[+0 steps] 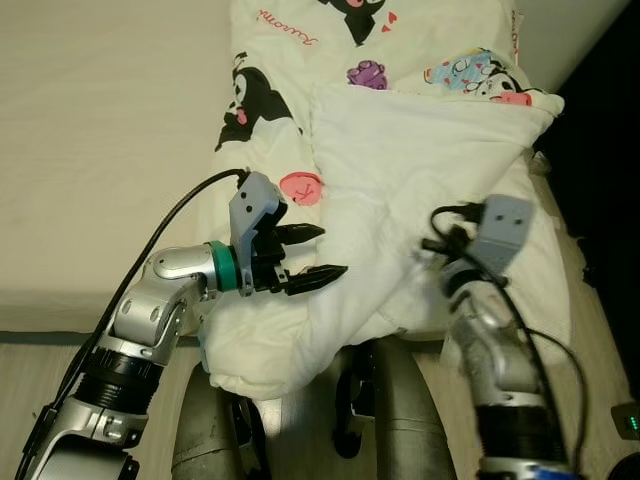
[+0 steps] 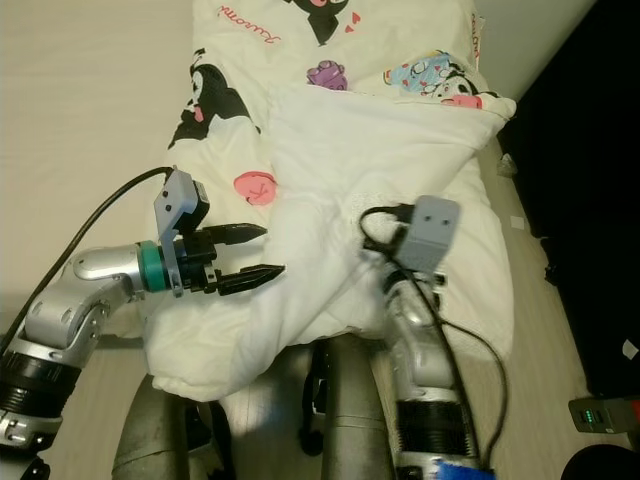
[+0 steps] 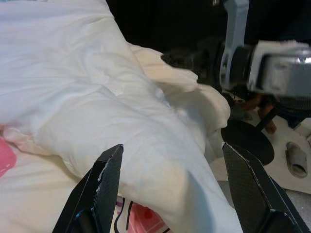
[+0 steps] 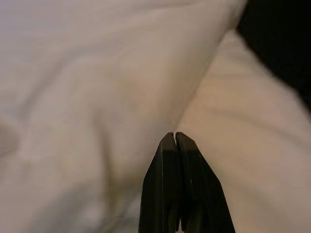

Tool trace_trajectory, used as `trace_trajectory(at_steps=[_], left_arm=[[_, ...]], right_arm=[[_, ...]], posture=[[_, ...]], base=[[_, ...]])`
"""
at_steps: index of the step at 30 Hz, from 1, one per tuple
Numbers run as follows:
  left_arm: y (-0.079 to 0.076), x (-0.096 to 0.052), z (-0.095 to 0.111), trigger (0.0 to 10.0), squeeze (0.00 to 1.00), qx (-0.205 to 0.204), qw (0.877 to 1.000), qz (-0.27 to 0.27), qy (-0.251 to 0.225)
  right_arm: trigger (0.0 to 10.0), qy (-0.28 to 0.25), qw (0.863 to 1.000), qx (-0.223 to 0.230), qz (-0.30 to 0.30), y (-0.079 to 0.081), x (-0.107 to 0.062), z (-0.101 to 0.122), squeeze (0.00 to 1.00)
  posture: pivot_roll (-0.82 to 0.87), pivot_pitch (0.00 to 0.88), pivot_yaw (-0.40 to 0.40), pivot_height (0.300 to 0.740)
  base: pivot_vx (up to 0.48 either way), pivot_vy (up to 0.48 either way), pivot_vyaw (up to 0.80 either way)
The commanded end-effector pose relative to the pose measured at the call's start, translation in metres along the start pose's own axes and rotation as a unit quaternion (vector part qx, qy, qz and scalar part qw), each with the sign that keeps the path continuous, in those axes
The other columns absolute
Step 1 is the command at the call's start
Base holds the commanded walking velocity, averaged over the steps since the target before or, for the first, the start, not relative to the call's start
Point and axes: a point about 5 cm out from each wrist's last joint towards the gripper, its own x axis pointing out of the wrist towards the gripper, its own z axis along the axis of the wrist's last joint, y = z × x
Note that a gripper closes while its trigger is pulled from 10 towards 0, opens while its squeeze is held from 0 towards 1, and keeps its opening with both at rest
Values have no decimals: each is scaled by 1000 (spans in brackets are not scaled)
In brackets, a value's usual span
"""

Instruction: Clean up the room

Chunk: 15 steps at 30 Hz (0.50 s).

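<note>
A white duvet (image 1: 420, 150) with a cartoon print (image 1: 270, 80) lies along the bed's right side. It is folded over so its plain underside faces up. My left gripper (image 1: 333, 250) hovers open just above the duvet's near fold, its fingers (image 3: 109, 174) spread wide with only cloth beyond them. My right arm (image 1: 490, 330) reaches up at the duvet's near right part, and its wrist camera (image 1: 503, 228) hides the fingers from above. In the right wrist view the right gripper (image 4: 174, 136) is shut, with its tips against white fabric and nothing visible between them.
A beige sheet (image 1: 100, 150) covers the bed's left side. The duvet's near corner (image 1: 250, 375) hangs over the bed's front edge by my legs (image 1: 390, 420). Wooden floor (image 1: 590, 330) and a dark area run along the right, where a small device (image 1: 627, 420) shows a green light.
</note>
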Motion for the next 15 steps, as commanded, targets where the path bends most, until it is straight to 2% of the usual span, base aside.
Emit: trace_trajectory(at_steps=[1,2,4,5,7,8,9,11,14,15], left_arm=[[-2,4,-3,10000,0,2,1000,-9,6],[-2,5,-2,10000,0,3,1000,-9,6],[-2,6,-2,10000,0,4,1000,-9,5],[-2,7,-1,10000,0,4,1000,-9,4],[-2,7,-1,10000,0,4,1000,-9,4],[-1,7,0,10000,0,5,1000,-8,4],[-1,7,0,10000,0,5,1000,-8,4],[-2,7,0,10000,0,5,1000,-7,3],[-2,7,0,10000,0,5,1000,-7,3],[-2,7,0,10000,0,5,1000,-7,4]], right_arm=[[10000,-5,999,-33,41,9,6,2,0],[10000,-23,998,-43,45,9,12,10,55],[10000,-31,997,-48,51,9,17,14,55],[10000,-32,997,-53,47,7,24,17,1000],[10000,-32,997,-53,47,7,24,17,1000],[10000,-24,997,-51,45,6,31,17,1000],[10000,-24,997,-51,45,6,31,17,1000],[10000,7,998,-48,41,5,47,12,1000],[10000,19,998,-42,41,5,51,9,1000],[10000,40,997,-37,47,6,55,5,1000]], posture=[[-89,253,-32,610],[-87,254,-32,610],[-86,254,-31,610],[-84,253,-30,610],[-84,253,-30,610],[-83,253,-30,610],[-83,253,-30,610],[-72,257,-27,610],[-72,257,-27,610],[-59,266,-24,610]], base=[[0,0,0],[0,0,0],[0,0,0],[0,0,0],[0,0,0],[0,0,0],[0,0,0],[0,0,0],[0,0,0],[0,0,0]])
